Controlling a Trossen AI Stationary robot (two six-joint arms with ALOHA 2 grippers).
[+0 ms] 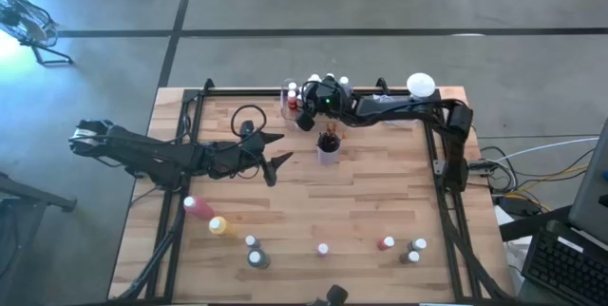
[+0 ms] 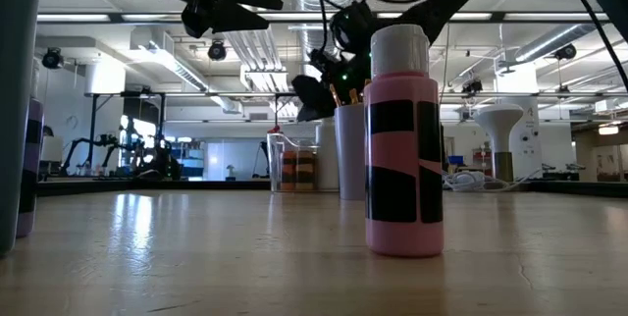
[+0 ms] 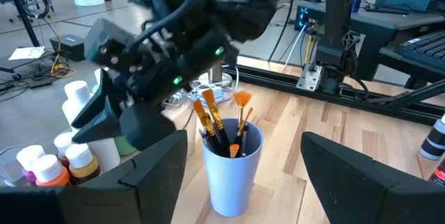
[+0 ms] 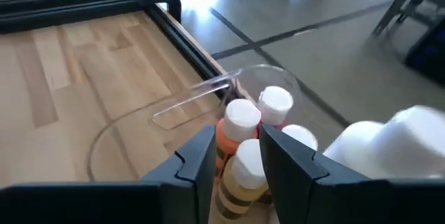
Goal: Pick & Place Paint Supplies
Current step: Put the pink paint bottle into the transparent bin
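Note:
A clear container (image 1: pixel 288 98) at the table's far edge holds several white-capped paint bottles, among them an orange one (image 4: pixel 233 123) and a tan one (image 4: pixel 245 175). My right gripper (image 4: pixel 238 144) hovers at the container's near side. It is open by a narrow gap, and its fingers flank the tan bottle's cap. Beside it a white cup (image 3: pixel 233 161) stands upright with orange-bristled paintbrushes (image 3: pixel 208 116) in it. My left gripper (image 1: pixel 277 149) waits wide open and level, left of the cup, holding nothing. My right gripper comes at the bottles slanting down from the table's right. Its two fingers (image 4: pixel 198 158) stand close on either side of the tan bottle's white cap (image 4: pixel 249 156). I cannot tell whether they touch it.
More bottles are spread along the near side. A pink one (image 1: pixel 198 206) and a yellow one (image 1: pixel 218 225) stand upright. Small upright ones stand at the near left (image 1: pixel 254 249), near middle (image 1: pixel 323 249) and near right (image 1: pixel 387 243) (image 1: pixel 413 251). A black frame (image 1: pixel 437 154) edges the table.

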